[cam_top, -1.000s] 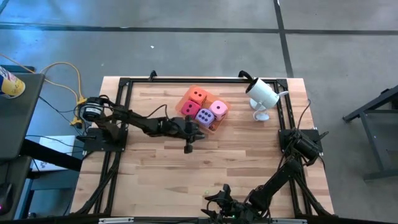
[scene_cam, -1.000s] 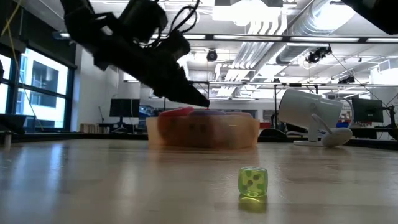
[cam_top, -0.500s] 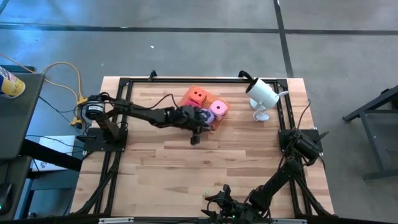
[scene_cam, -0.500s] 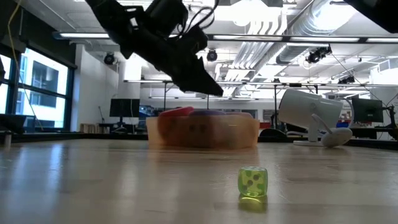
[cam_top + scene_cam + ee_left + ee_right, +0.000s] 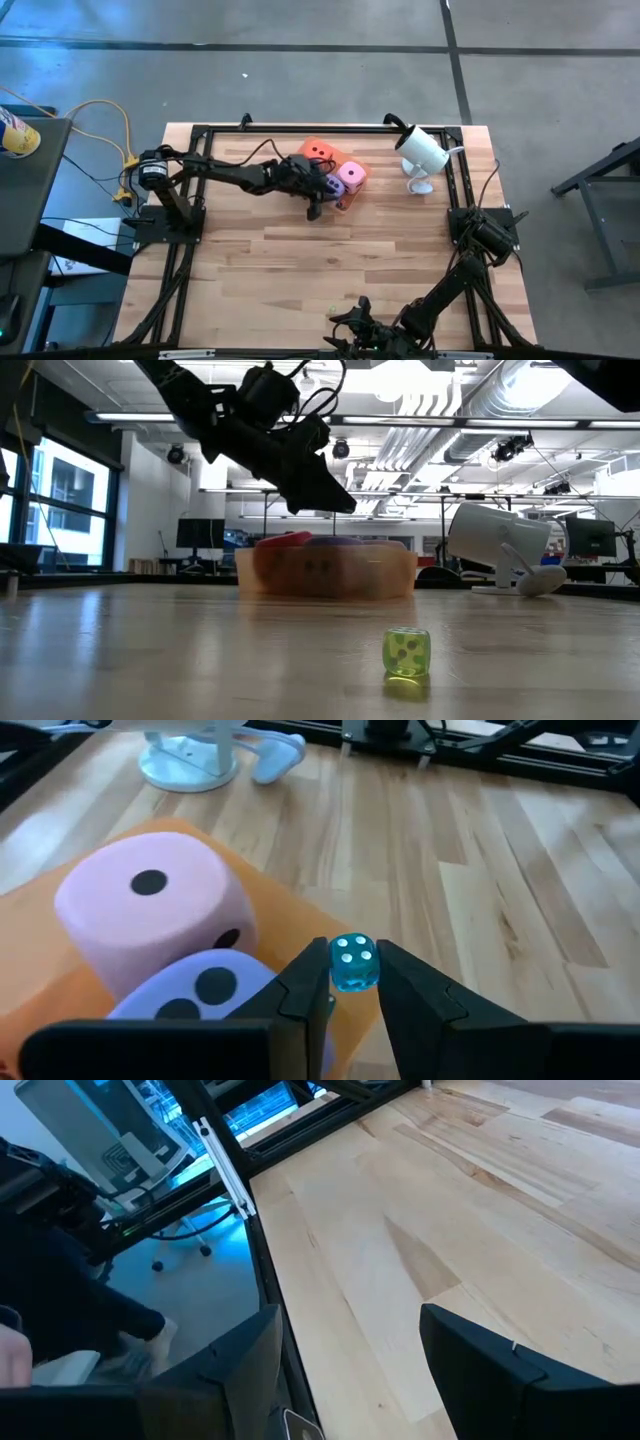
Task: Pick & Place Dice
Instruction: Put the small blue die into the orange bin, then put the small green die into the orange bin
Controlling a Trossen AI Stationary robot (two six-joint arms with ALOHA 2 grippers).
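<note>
One small translucent blue die (image 5: 352, 964) is pinched between the left end effector (image 5: 350, 982) fingers, held over the edge of the orange tray (image 5: 347, 199). It looks hard, light and slick, so grip flat opposite faces squarely. Right end effector (image 5: 350, 1345) waits half-open at the near edge of the bench (image 5: 260, 270).

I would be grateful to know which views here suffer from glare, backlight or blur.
Low view: bright ceiling lights backlight the left arm into a dark shape, and the tray reads hazy while the green die is sharp. Left wrist view: the small blue die in the left claw is crisp; the pink die looks soft. Right wrist view: blue cast beyond the table edge.
</note>
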